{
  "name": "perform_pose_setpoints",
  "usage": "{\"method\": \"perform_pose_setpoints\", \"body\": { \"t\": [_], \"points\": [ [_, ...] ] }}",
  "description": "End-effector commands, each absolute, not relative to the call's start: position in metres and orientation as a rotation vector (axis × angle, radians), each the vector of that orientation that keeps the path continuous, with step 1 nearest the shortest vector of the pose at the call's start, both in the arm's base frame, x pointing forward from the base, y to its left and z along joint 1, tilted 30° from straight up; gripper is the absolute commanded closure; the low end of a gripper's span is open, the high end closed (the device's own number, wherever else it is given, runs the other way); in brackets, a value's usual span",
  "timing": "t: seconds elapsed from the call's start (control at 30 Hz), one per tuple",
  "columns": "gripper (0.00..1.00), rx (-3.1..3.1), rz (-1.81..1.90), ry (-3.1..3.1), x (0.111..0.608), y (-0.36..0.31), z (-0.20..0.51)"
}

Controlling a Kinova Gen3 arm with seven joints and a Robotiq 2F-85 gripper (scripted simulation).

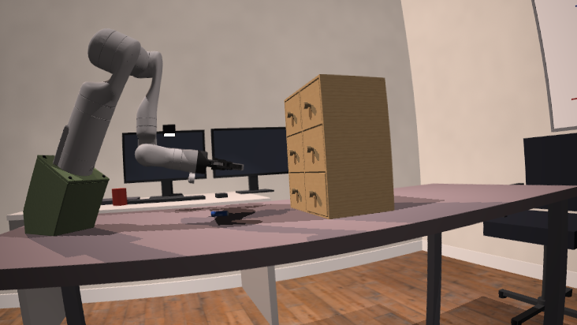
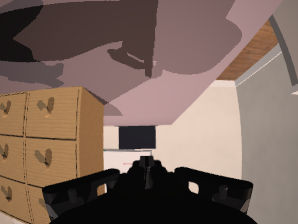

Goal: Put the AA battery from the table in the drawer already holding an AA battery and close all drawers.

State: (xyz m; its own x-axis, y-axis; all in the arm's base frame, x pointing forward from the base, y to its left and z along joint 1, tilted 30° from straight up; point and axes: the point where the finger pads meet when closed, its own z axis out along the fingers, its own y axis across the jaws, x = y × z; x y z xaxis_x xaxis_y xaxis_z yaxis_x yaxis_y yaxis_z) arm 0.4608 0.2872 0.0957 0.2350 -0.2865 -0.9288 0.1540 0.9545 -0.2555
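The small chest (image 1: 339,145) stands on the table at the right. It has two columns of three drawers with hook handles, and all look pushed in. The AA battery (image 1: 220,213), small and blue, lies on the table left of the chest, in the arm's shadow. My gripper (image 1: 240,165) is shut and empty. It points level past the side of the chest, well above the battery and a short way left of the middle drawers. The wrist view is upside down; it shows the shut fingers (image 2: 148,163) and the chest (image 2: 47,149) at the left. The drawers' contents are hidden.
My green base block (image 1: 64,197) stands at the table's left. Behind the table a second desk holds two monitors (image 1: 206,155), a keyboard and a red cup (image 1: 119,196). A dark office chair (image 1: 537,226) is at the right.
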Motion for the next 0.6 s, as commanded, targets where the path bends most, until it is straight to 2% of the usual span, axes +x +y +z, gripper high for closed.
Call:
{"method": "perform_pose_setpoints", "body": {
  "t": [0.0,0.57],
  "points": [
    [1.00,-0.117,-0.299,1.299,0.4605,0.2898,0.0964],
    [1.00,-0.117,-0.299,1.299,0.4602,0.2943,0.0959]
  ]
}}
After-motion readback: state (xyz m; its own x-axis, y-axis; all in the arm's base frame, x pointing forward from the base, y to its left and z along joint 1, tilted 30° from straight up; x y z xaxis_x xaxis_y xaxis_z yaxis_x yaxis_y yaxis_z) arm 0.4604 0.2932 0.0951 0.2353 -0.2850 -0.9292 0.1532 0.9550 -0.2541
